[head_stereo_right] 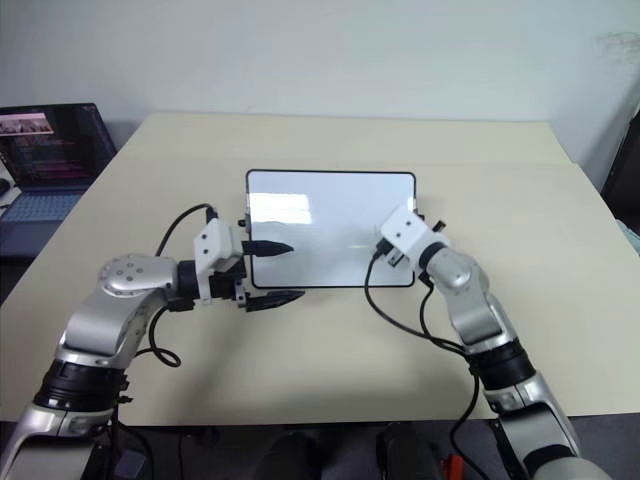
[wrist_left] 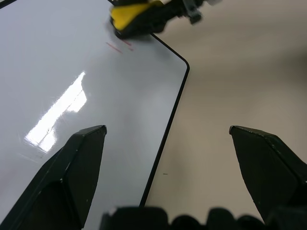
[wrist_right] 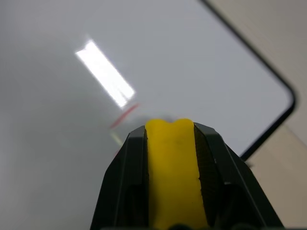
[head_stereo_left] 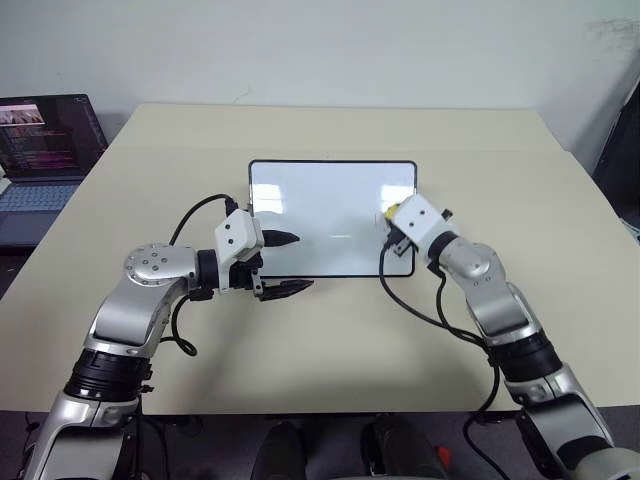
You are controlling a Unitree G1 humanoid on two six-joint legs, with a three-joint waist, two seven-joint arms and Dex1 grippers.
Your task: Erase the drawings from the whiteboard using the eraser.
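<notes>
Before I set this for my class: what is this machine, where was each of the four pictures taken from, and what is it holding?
It is a robot with two arms, standing at a table. Two pictures look down from its head; the other two look out from a camera on each wrist. On the table lies a whiteboard with a few red marks left. A laptop sits off to its left. The right gripper is shut on a yellow eraser at the board's right side. The left gripper is open, holding nothing, one finger above the board and the other above the table.

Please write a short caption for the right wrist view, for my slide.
Right pincer shut on the yellow eraser, over the whiteboard beside a faint red mark.
</notes>
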